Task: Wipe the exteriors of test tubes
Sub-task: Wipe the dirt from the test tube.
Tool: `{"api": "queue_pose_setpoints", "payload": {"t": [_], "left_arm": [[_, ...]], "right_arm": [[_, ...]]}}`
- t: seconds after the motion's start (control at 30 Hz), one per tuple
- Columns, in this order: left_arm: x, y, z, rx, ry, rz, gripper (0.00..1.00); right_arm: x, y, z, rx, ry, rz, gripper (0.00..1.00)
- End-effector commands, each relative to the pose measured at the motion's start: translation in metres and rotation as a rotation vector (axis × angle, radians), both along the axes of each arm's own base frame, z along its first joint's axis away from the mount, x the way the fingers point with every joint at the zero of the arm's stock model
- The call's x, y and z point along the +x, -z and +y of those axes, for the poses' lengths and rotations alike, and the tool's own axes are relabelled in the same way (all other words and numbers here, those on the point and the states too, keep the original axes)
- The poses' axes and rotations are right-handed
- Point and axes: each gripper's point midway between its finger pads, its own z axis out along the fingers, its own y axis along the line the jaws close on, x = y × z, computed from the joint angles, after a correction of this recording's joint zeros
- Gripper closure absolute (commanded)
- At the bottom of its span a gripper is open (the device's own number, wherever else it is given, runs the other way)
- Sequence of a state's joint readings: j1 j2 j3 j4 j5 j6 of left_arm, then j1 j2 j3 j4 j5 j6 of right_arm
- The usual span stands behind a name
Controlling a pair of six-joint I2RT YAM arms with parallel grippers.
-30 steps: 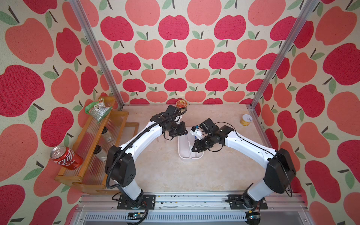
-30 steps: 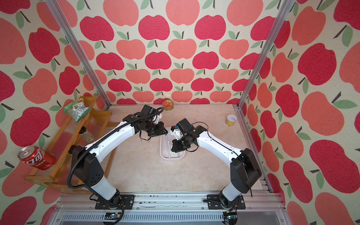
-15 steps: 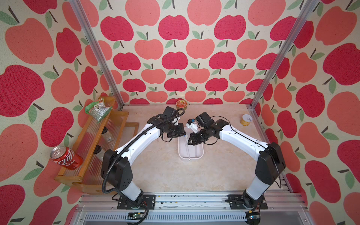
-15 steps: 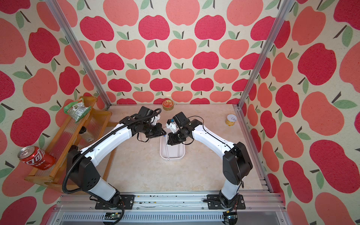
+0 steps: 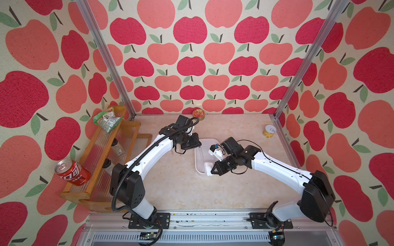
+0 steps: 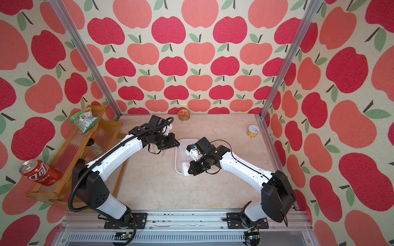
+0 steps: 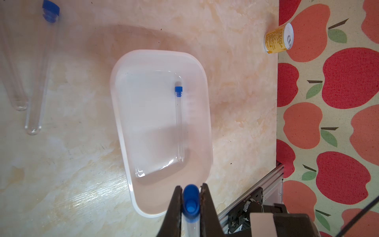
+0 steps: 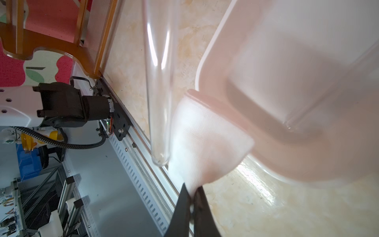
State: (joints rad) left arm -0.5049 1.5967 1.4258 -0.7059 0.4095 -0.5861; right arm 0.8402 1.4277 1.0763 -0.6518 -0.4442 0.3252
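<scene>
My left gripper is shut on the blue-capped end of a clear test tube. In both top views this tube hangs over the left side of the white tray. My right gripper is shut on a white cloth. The cloth's edge lies against the tube's rounded end, and in a top view the cloth sits at the tray's front corner. A second capped test tube lies inside the tray. Two more test tubes lie on the tabletop beside the tray.
A wooden rack stands along the left wall with a red soda can, a green packet and dark-lidded jars. A red-gold tin sits at the back wall. A yellow can stands at the right edge.
My right gripper has slid the cloth from the upper part of the held tube down toward the table's front, to its rounded end. The left gripper has barely moved.
</scene>
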Motion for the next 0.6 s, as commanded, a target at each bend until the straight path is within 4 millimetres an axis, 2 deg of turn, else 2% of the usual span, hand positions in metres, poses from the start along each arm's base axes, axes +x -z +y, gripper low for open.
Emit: {"api": "queue_pose_setpoints", "payload": {"t": [0.0, 0.13, 0.3, 0.57], "left_arm": [[0.001, -0.007, -0.001, -0.013, 0.015, -0.006, 0.94], [0.002, -0.008, -0.005, -0.022, 0.021, -0.003, 0.94], [0.000, -0.006, -0.008, -0.023, 0.026, 0.004, 0.94], [-0.008, -0.003, -0.015, -0.025, 0.045, 0.019, 0.94]], "right_arm": [[-0.016, 0.000, -0.005, 0.014, -0.034, 0.020, 1.00], [-0.013, 0.000, -0.007, -0.006, -0.032, 0.005, 1.00], [-0.004, -0.007, 0.000, -0.002, -0.041, -0.025, 1.00], [0.020, -0.019, 0.012, 0.034, -0.028, -0.050, 1.00]]}}
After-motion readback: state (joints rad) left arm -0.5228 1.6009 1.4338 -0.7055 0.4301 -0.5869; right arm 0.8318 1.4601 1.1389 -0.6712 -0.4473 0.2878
